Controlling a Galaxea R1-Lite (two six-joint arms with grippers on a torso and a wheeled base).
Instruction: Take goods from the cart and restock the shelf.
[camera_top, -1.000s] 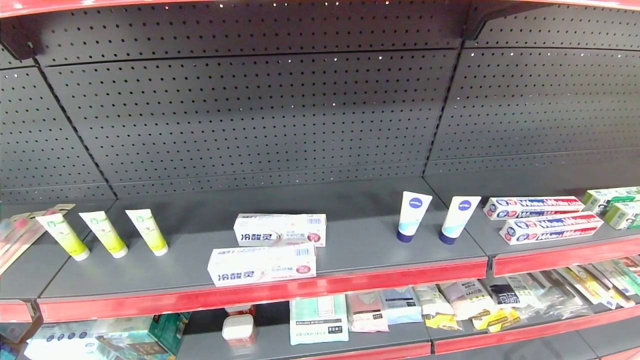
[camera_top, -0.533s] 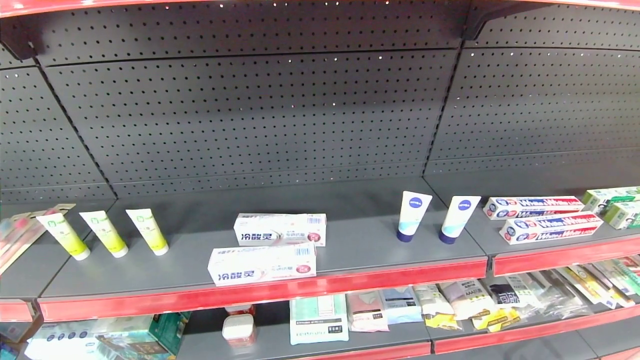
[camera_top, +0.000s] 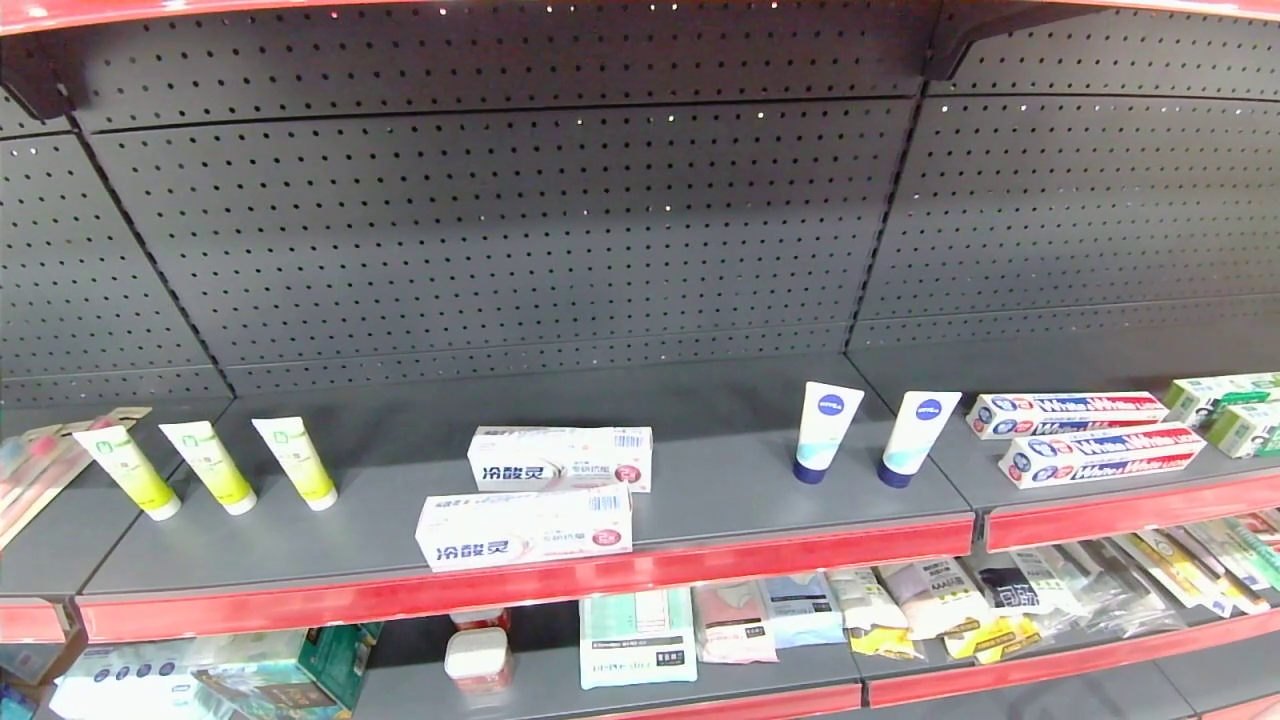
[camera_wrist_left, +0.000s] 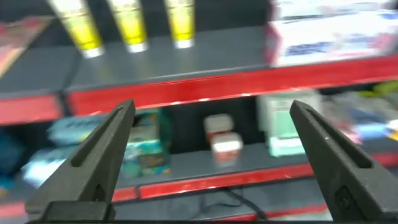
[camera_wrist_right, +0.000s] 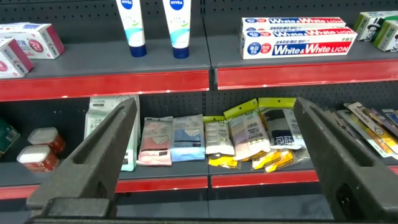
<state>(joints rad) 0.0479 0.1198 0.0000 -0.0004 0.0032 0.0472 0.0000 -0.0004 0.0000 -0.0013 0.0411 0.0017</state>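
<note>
On shelf (camera_top: 720, 440), left end: 3 yellow-green tubes (camera_top: 208, 465) upright in a row.
Shelf middle: 2 white toothpaste boxes (camera_top: 560, 458) flat, front and back.
Shelf right: 2 blue-capped tubes (camera_top: 826, 432), then 2 red-white boxes (camera_top: 1065, 414).
Left gripper (camera_wrist_left: 212, 106): spread, empty.
Right gripper (camera_wrist_right: 216, 102): spread, empty.

Bright even light, probably from overhead, glints through pegboard (camera_top: 520, 230) holes, lower shelf (camera_top: 410, 690) shadowed

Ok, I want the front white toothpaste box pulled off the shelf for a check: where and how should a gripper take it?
Probably mid-length on the front toothpaste box, coming from above. It lies flat, long side along the shelf's red lip, so the grip closes across its narrow depth; mind the second box close behind.
</note>
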